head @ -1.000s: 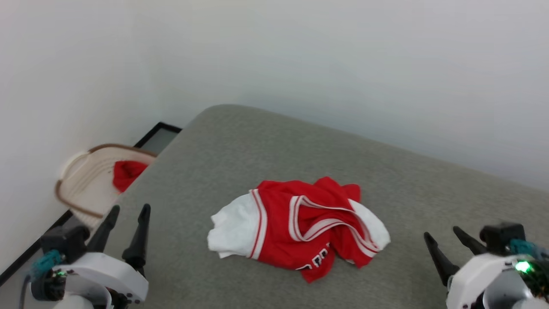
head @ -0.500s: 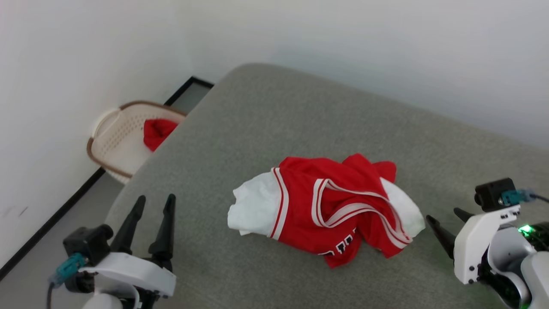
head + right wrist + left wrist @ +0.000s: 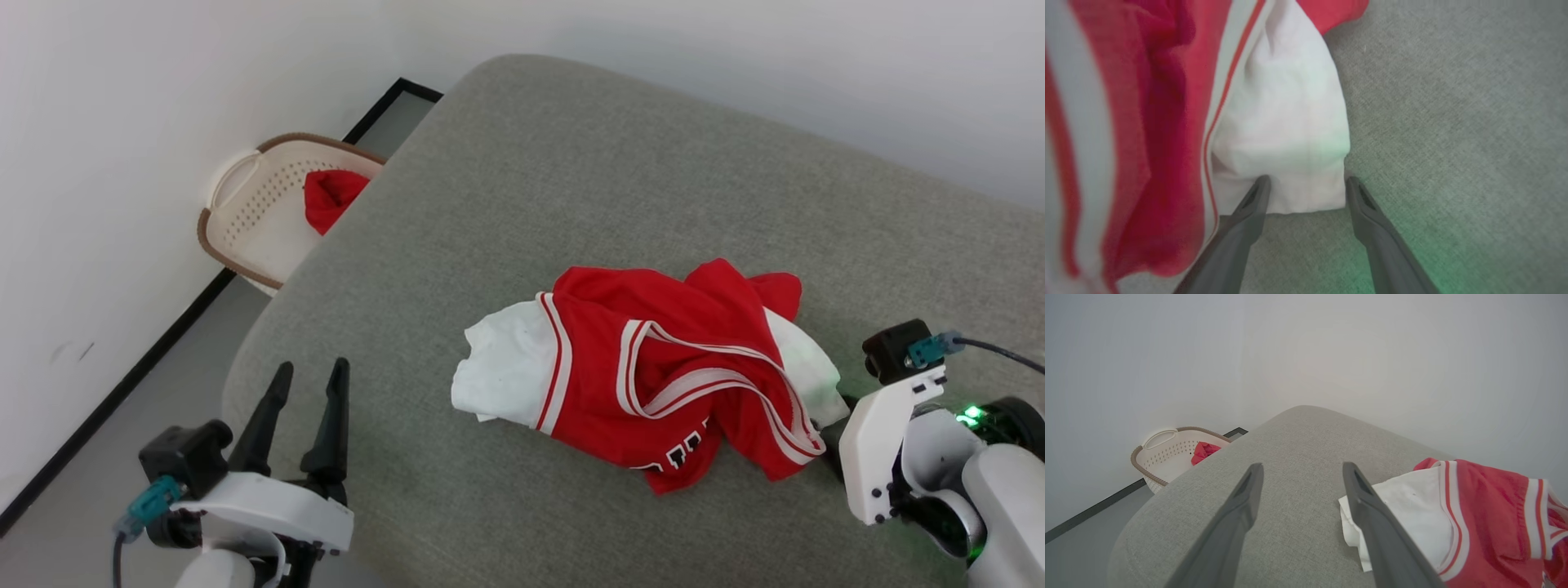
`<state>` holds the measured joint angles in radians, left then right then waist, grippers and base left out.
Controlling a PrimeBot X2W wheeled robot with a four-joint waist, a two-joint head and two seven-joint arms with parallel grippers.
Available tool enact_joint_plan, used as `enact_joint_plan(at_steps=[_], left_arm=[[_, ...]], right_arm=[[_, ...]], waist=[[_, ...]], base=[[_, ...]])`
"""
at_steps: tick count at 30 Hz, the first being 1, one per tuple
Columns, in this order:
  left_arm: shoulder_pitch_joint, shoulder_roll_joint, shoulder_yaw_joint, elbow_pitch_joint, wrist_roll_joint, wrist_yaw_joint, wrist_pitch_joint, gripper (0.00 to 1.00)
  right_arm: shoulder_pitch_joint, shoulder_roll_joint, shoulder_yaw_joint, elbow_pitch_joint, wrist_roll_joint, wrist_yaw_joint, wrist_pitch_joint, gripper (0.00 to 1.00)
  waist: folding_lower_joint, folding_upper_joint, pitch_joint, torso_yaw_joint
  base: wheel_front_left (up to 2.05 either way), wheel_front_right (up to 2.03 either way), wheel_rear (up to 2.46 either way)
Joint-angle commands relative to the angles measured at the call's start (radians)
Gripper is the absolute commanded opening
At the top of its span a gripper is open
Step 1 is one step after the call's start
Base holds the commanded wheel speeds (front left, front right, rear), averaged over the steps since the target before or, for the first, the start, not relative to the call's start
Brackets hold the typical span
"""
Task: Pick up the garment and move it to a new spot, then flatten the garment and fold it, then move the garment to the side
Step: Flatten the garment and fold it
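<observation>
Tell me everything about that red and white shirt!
The jersey is red, with white sleeves, red-and-white striped trim and black-and-white lettering partly hidden in a fold. It looks like thin, soft cloth. It lies crumpled on the grey cushion. The right gripper is open, its fingertips either side of one white sleeve's end.

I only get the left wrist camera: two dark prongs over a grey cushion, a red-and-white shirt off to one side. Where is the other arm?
Observer: The right gripper is at the jersey's far end, jaws open astride its second white sleeve.
Visitor: Holding it?
Observer: Not yet; the tips only reach the sleeve's edge.
Visitor: Any writing on the shirt?
Observer: Yes, black-and-white lettering on the front, partly tucked under, unreadable.
</observation>
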<state>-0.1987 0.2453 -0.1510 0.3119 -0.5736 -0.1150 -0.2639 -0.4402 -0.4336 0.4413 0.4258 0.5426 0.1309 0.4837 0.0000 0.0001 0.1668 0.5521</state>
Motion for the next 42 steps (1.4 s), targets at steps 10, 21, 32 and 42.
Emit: enact_joint_plan(at_steps=[10, 21, 32, 42], left_arm=[[-0.017, -0.011, 0.014, 0.031, 0.020, -0.017, 0.001, 1.00], [-0.026, 0.058, -0.063, 0.049, -0.012, -0.016, 0.001, 1.00], [-0.003, 0.109, -0.082, 0.054, -0.041, -0.016, 0.001, 1.00], [-0.003, 0.110, -0.096, 0.041, -0.043, -0.016, 0.001, 1.00]], right_arm=[[-0.056, -0.039, 0.042, 0.081, 0.016, -0.001, -0.083, 0.00], [0.001, -0.109, -0.019, 0.067, 0.043, -0.001, -0.109, 0.00], [0.096, -0.190, -0.130, -0.028, 0.016, -0.001, -0.052, 0.00], [0.202, -0.256, -0.286, -0.030, -0.007, -0.001, -0.033, 0.00]], waist=[[0.0000, -0.0001, -0.022, -0.004], [0.0000, -0.0001, -0.112, -0.037], [0.0000, -0.0001, -0.157, -0.152], [0.0000, -0.0001, -0.146, -0.235]], base=[[0.00, 0.00, 0.00], [0.00, 0.00, 0.00], [0.00, 0.00, 0.00], [0.00, 0.00, 0.00]])
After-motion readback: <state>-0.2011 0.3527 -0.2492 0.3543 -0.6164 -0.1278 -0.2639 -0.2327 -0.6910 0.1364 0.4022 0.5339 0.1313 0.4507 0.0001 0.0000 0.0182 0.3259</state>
